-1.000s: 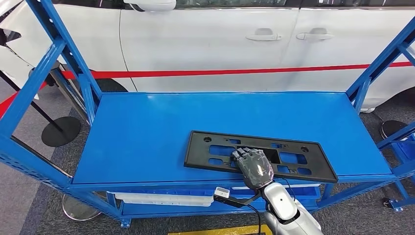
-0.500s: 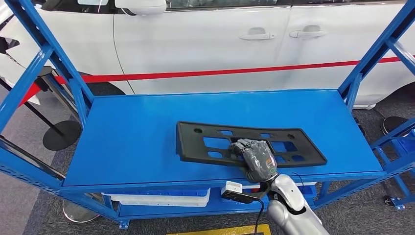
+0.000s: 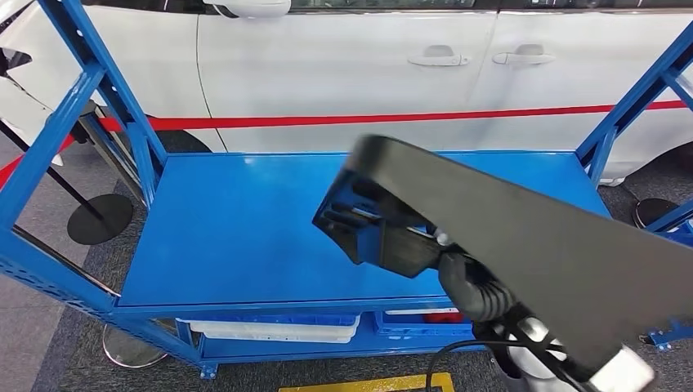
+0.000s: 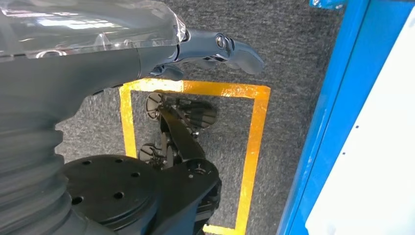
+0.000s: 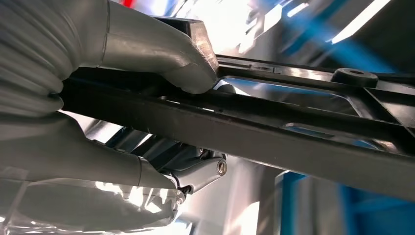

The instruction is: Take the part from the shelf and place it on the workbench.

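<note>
Gripping the long flat black plastic part (image 3: 523, 245) with our right hand (image 5: 122, 103), we hold it tilted in the air above the blue metal shelf (image 3: 237, 237); our left hand (image 4: 161, 44) hangs over grey carpet, fingers extended, holding nothing

1 black part (image 3: 523, 245), 1 blue shelf (image 3: 245, 237), 1 white car (image 3: 343, 65) with 2 door handles (image 3: 440, 58), 2 robot hands: left (image 4: 161, 49) and right (image 5: 98, 98), 1 yellow floor outline (image 4: 195, 147).
</note>
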You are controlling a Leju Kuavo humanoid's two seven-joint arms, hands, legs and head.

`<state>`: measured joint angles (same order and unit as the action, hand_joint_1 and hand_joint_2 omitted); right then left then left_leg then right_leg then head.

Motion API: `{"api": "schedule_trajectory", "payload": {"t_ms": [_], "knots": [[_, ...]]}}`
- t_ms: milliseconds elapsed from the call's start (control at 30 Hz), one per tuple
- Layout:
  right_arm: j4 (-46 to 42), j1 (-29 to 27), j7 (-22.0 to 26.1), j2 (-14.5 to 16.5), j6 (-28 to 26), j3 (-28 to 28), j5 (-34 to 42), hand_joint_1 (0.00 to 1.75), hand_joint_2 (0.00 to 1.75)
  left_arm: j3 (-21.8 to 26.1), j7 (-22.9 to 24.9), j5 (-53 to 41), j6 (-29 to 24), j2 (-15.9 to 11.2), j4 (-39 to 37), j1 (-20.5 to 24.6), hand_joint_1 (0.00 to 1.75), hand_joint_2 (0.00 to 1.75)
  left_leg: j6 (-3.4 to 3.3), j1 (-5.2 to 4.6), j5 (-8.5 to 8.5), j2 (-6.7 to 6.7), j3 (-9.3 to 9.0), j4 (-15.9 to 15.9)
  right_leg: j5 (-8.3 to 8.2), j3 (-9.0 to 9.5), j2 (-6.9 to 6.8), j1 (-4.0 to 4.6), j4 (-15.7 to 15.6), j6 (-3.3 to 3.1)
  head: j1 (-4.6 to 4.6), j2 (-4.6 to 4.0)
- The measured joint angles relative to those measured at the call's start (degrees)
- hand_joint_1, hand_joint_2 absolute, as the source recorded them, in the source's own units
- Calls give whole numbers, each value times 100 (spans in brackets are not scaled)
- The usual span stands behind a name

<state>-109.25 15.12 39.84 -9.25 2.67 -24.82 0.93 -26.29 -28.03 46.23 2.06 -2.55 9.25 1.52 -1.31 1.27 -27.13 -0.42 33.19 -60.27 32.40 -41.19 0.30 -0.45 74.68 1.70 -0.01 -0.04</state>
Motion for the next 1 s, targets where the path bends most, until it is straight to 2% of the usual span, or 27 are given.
{"api": "schedule_trajectory", "payload": {"t_ms": [67, 100, 133, 167, 267, 300, 333, 400, 433, 467, 500, 533, 600, 633, 667, 767, 800, 833, 867, 933, 967, 1000], "knots": [[-186, 106, -13, 36, 594, 153, 625, 171, 175, 0, -7, -1, -42, -4, 1, 29, 0, 175, 12, 0, -11, -9, -20, 3, -432, 321, 3, 16, -739, -66, 1, 0], [-240, 173, -46, 58, 840, 242, 954, 171, 175, 0, -7, -2, -59, -5, 2, 49, 0, 175, 28, -6, -14, -14, -21, 3, -589, 491, 2, 39, -1121, -108, 0, 0], [-267, 239, -108, 79, 1035, 325, 1274, 171, 175, -1, -2, -2, -70, -8, 2, 66, 0, 175, 52, -7, -8, -17, -15, 6, -679, 601, 3, 61, -1381, -145, 0, 0], [-277, 294, -210, 99, 1199, 393, 1575, 171, 175, -1, 6, -2, -80, -10, 2, 77, 0, 175, 80, -8, 2, -19, -5, 13, -699, 644, 5, 82, -1500, -172, 0, 0], [-187, 418, -636, 148, 1675, 507, 2381, 171, 175, -2, 80, 11, -134, -18, 2, 92, 0, 175, 179, -15, 12, -18, -3, 41, -763, 656, -6, 78, -1606, -235, -1, 0], [-114, 456, -744, 166, 1803, 518, 2562, 171, 175, -2, 118, 16, -154, -22, 2, 95, 0, 175, 200, -22, -64, -12, 21, -27, -800, 667, -18, 62, -1662, -267, -4, 0], [-25, 489, -826, 190, 1918, 522, 2706, 171, 175, -2, 165, 24, -171, -26, 2, 99, 0, 175, 212, -29, -210, -6, 89, -206, -836, 671, -32, 48, -1711, -297, -7, 0], [154, 521, -960, 231, 2089, 518, 2887, 171, 175, -3, 284, 32, -192, -34, 2, 106, 0, 175, 224, -30, -618, 4, 340, -856, -875, 634, -58, 58, -1725, -339, -10, 0], [249, 525, -1038, 242, 2166, 511, 2956, 171, 175, -4, 359, 36, -208, -36, 2, 107, 0, 175, 232, -29, -773, 5, 461, -1182, -889, 600, -69, 70, -1715, -347, -11, 0], [342, 525, -1119, 246, 2232, 501, 3011, 171, 175, -5, 430, 37, -227, -38, 2, 106, 0, 175, 238, -29, -834, 5, 514, -1367, -904, 565, -78, 80, -1699, -350, -11, 0], [438, 524, -1193, 248, 2286, 489, 3051, 171, 175, -7, 491, 38, -250, -38, 2, 102, 0, 175, 239, -29, -789, 6, 468, -1350, -919, 527, -82, 86, -1675, -347, -11, 0], [525, 522, -1246, 248, 2325, 474, 3071, 171, 175, -8, 536, 39, -272, -38, 2, 97, 0, 175, 234, -29, -653, 7, 312, -1111, -931, 486, -82, 89, -1643, -340, -12, 0], [680, 515, -1313, 246, 2362, 437, 3041, 171, 175, -11, 604, 38, -314, -39, 2, 93, 0, 175, 196, -41, -384, 7, -102, -370, -950, 403, -82, 97, -1555, -314, -12, 0], [752, 507, -1329, 244, 2374, 414, 2999, 171, 175, -13, 629, 37, -332, -40, 2, 92, 0, 175, 165, -50, -304, 4, -231, -107, -963, 369, -82, 101, -1520, -293, -10, 0], [818, 494, -1332, 242, 2391, 392, 2953, 171, 175, -15, 654, 36, -349, -41, 2, 92, 0, 175, 128, -62, -272, 0, -279, 24, -982, 345, -82, 105, -1498, -263, -8, 0], [959, 454, -1241, 223, 2468, 349, 2867, 171, 175, -37, 708, 31, -370, -41, 1, 70, 0, 175, 22, -72, -155, 7, -226, 68, -1052, 306, -70, 92, -1502, -152, -7, 0], [989, 448, -1206, 214, 2483, 339, 2849, 171, 175, -46, 720, 28, -371, -41, 0, 66, 0, 175, -14, -60, -98, 18, -196, 88, -982, 269, -57, 83, -1451, -111, 0, 0], [1014, 444, -1175, 205, 2491, 329, 2822, 171, 175, -54, 727, 25, -372, -42, 0, 66, 0, 175, -43, -41, -34, 31, -151, 107, -817, 200, -44, 70, -1299, -67, 8, 0], [1036, 435, -1130, 196, 2489, 322, 2765, 171, 175, -58, 731, 23, -373, -42, -1, 71, 0, 175, -63, -31, 21, 42, -96, 113, -572, 107, -34, 46, -1040, -24, 15, 0], [1063, 383, -992, 181, 2467, 312, 2554, 171, 175, -62, 733, 31, -382, -48, -1, 70, 0, 175, -69, -26, 117, 34, 37, 112, -78, -83, -33, -4, -332, 57, 28, 0], [1076, 340, -910, 175, 2450, 308, 2421, 171, 175, -63, 733, 38, -387, -49, -1, 66, 0, 175, -58, -24, 162, 18, 101, 111, 35, -108, -34, -28, -80, 81, 28, 0], [1088, 294, -836, 172, 2438, 303, 2308, 171, 175, -63, 733, 47, -393, -49, -1, 63, 0, 175, -43, -21, 207, -9, 162, 109, 36, -40, -33, -47, -8, 95, 28, 0]]}}
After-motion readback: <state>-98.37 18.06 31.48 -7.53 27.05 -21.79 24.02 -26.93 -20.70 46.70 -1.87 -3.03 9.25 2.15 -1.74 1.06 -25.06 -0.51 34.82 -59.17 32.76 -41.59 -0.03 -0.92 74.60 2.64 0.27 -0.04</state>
